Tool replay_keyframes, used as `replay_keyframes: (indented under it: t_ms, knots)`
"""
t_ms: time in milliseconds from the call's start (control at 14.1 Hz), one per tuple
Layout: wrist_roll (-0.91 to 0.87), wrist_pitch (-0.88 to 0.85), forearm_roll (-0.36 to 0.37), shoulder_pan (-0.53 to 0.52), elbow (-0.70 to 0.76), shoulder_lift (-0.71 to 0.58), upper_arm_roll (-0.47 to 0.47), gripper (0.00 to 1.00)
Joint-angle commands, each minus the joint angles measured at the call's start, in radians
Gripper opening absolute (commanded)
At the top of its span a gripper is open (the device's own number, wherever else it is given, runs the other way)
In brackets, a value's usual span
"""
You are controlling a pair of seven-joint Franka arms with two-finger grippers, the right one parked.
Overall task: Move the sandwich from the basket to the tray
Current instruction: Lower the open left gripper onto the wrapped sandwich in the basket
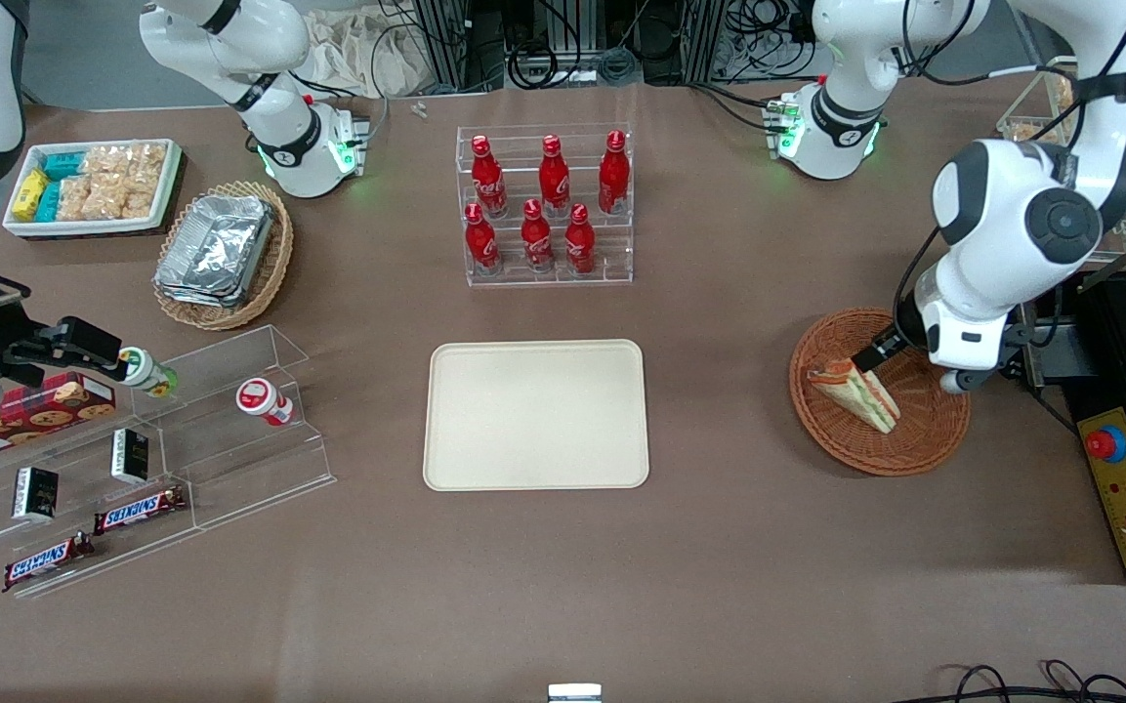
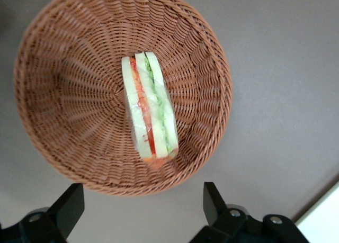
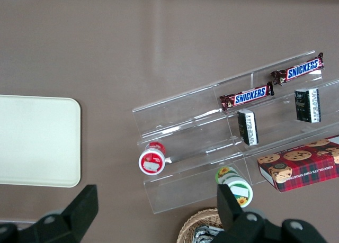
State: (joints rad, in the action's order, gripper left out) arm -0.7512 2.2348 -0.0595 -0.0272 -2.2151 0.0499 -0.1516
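Pale-bread sandwich (image 2: pixel 150 106) – orange, green layers – under spread gripper (image 2: pixel 139 207)

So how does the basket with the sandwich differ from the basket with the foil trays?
The basket below the open gripper is round, reddish-brown and holds one sandwich. The foil-tray basket, toward the parked arm's end, is lighter tan, and its stacked foil trays nearly fill it. Both are woven wicker.
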Motion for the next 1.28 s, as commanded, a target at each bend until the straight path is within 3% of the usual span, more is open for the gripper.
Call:
replay_keyframes:
  t_ms: [0, 638, 921, 1063, 1205]
  knots:
    - [-0.045, 0.116, 0.001, 0.006, -0.058, 0.031, 0.003, 1.00]
    - [-0.086, 0.338, 0.007, -0.011, -0.081, 0.179, 0.012, 0.98]
    - [-0.100, 0.339, 0.007, -0.011, -0.080, 0.189, 0.014, 0.69]
    - [-0.106, 0.341, 0.007, -0.011, -0.080, 0.189, 0.014, 0.42]
    - [-0.141, 0.341, 0.007, -0.011, -0.075, 0.183, 0.014, 0.23]
